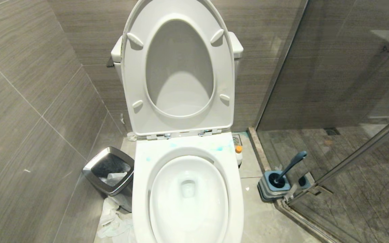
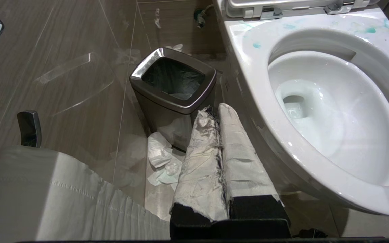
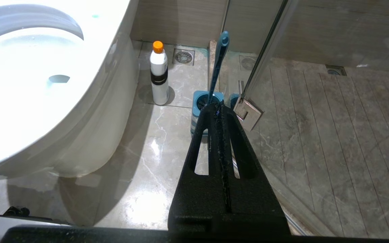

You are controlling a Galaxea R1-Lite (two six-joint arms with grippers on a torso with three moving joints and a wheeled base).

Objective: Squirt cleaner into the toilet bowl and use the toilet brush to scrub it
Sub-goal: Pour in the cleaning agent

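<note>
Head view, from left to right: grey wood-grain wall tiles (image 1: pixel 29 101), then a small squarish bin (image 1: pixel 110 170) with a shiny steel rim and a dark liner, crumpled white tissue (image 1: pixel 113 221) on the floor at its foot. Just beside it stands the toilet bowl (image 1: pixel 187 199), a glossy white ceramic oval, its seat and lid (image 1: pixel 179 67) tipped up against the boxy tank. Pale blue smears of cleaner (image 1: pixel 218 148) blot the flat ledge behind the bowl opening. Tucked by the bowl's far side is a white bottle (image 1: pixel 238 153) with an orange cap. Further over, the toilet brush (image 1: pixel 290 167) leans in its squarish grey-and-blue holder (image 1: pixel 272 189), slim slate-blue handle curving up to a rounded tip, near the glass shower door (image 1: pixel 349 101).

Neither arm shows in that view. The left tool (image 2: pixel 219 113), its fingers wrapped in worn white tape, is pressed together and empty, near the bin. The right tool (image 3: pixel 218 109), matte black, is likewise closed on nothing, pointing toward the brush holder.
</note>
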